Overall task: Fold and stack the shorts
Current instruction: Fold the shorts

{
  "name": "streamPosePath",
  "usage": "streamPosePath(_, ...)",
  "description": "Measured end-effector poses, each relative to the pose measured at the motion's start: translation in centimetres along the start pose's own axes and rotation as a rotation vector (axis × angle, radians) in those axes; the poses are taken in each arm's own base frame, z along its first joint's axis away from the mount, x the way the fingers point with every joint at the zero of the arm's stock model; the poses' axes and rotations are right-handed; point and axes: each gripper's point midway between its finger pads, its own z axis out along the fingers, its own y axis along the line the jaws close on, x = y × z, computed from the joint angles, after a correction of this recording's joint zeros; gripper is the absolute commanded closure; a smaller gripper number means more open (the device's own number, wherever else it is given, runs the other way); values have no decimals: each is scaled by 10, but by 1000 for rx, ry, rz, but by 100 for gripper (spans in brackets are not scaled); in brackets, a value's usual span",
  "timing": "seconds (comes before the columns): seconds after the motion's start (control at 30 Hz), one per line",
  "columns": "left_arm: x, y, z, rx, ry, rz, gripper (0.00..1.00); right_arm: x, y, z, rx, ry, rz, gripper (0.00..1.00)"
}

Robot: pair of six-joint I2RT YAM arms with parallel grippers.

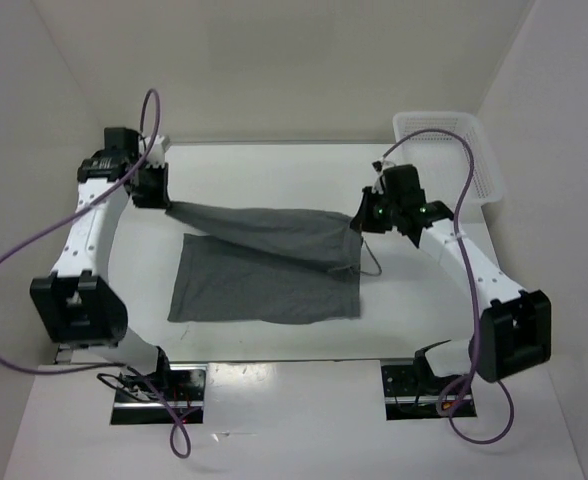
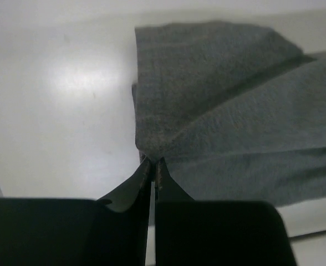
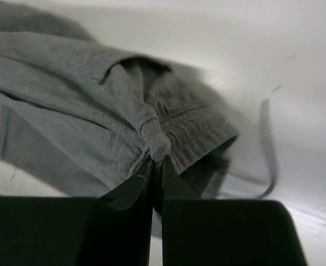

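L end effector (image 1: 162, 200) & R end effector (image 1: 358, 224) are each clenching a far corner of the shorts (image 1: 264, 280), holding that edge above the counter (image 1: 274, 175); near half is lying flat.

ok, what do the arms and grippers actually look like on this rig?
Left arm and right arm: white links, chunky black joint housings. A purple cable loops along each. Left gripper and right gripper are black, with slim tapered fingers. Small green light on the right wrist.
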Motion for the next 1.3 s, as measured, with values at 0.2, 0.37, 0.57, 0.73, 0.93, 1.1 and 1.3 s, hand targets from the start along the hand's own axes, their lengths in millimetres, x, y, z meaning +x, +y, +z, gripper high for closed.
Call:
streamPosePath(0.2,116,-10,-18,9,214,-50,98,88,27,3,-70,196,58,100)
streamPosePath(0.37,184,-6,-14,-20,382,-77,98,118,16,-4,-18,264,145,98)
streamPosePath(0.57,185,-6,-19,-31,348,-71,99,108,25,-15,-33,212,157,100)
streamPosePath(0.73,157,-4,-22,-39,262,-55,99,85,29,-17,-18,162,149,100)
streamPosePath(0.93,115,-1,-19,-39,152,-35,99,58,31,-18,-10,93,109,100)
streamPosePath(1.1,19,13,14,-44,19,-11,99,-56,37,33,-2,-26,56,100)
streamPosePath(1.3,-71,17,26,-27,-187,31,99,-126,17,79,21,-130,7,100)
